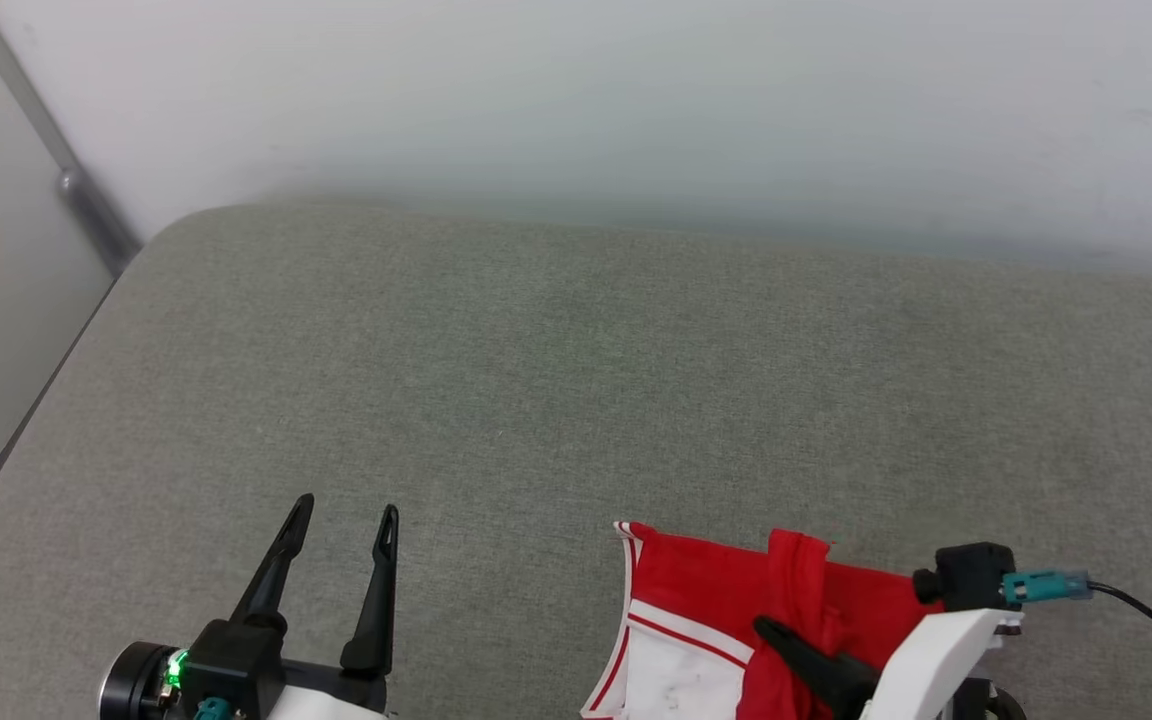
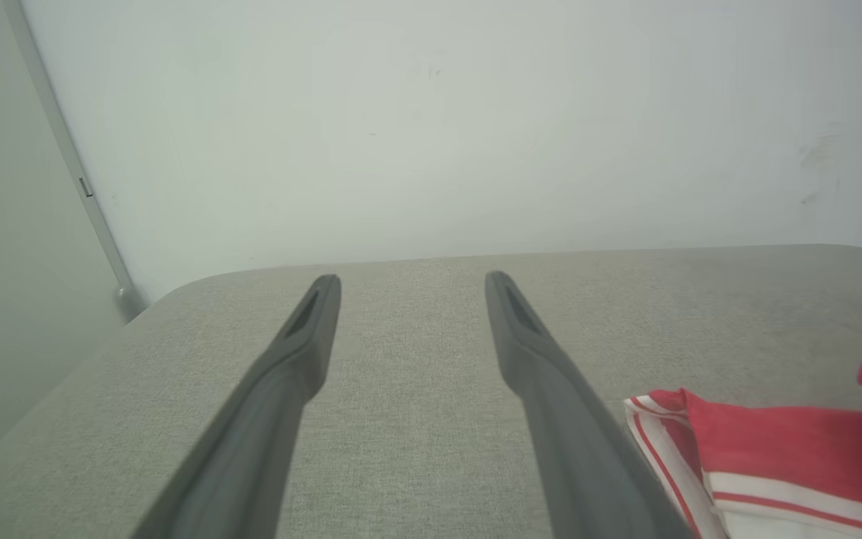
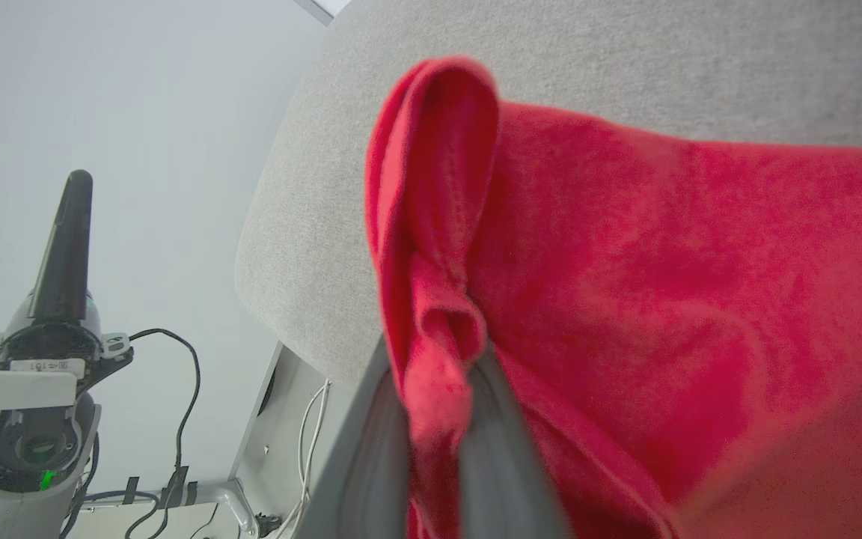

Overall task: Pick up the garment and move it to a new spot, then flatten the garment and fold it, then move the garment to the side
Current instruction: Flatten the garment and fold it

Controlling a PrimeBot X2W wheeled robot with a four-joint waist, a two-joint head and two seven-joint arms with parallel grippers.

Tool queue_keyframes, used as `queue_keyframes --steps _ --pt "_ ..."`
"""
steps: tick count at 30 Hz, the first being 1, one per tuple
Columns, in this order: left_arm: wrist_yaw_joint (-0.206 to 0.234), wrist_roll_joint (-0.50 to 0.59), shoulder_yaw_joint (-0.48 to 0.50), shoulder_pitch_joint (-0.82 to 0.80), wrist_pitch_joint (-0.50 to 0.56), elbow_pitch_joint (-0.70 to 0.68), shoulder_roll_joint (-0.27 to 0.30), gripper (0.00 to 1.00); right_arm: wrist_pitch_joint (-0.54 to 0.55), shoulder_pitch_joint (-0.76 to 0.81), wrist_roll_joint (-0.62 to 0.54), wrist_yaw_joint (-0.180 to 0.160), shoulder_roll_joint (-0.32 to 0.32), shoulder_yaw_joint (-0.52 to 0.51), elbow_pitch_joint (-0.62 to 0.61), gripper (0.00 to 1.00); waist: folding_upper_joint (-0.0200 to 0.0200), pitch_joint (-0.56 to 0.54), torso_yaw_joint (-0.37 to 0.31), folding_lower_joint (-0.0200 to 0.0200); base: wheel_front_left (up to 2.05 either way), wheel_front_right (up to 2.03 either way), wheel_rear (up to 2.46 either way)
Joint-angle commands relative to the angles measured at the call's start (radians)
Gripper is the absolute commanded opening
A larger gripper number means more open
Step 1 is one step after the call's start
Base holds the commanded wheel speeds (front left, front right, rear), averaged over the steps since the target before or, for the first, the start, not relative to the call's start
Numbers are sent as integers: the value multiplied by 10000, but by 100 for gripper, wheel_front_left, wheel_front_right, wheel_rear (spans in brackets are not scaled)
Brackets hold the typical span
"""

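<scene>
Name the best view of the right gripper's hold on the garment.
Right wrist view: a red fold of the garment is pinched in the right gripper. Head view shows it partly hidden; left wrist view, a striped edge.

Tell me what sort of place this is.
Probably an indoor lab or test bench, not a home: a grey fabric-covered table set against a bare white wall, with loose cables beneath its edge.
</scene>
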Motion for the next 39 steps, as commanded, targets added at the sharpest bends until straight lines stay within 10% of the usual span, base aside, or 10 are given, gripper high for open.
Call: queue_keyframes --steps 1,9,10,11,25,39 --pt "-28 67 -16 -98 -23 -2 -19 100 -184 -265 26 0 27 212 257 0 0 36 120 0 0 0 0" --pt "-44 66 -28 -190 -24 69 -47 100 -867 -875 -41 0 24 945 1650 0 0 167 411 0 0 0 0" --pt "-45 66 -26 -205 -25 79 -53 100 -954 -961 -171 0 24 1041 1759 37 0 184 433 0 0 0 0" --pt "-48 68 -30 -226 -25 83 -58 100 -1004 -1010 -244 0 26 1142 1853 100 0 201 449 0 0 0 0" --pt "-76 44 8 -128 -24 134 -74 100 -1197 -1748 -1153 0 3 1235 1045 100 0 -31 -163 0 0 0 0" --pt "-73 -38 -8 -312 -24 211 -47 100 -5083 -1495 -5071 -2 -2445 -859 -447 100 0 -136 -1085 0 0 0 0"
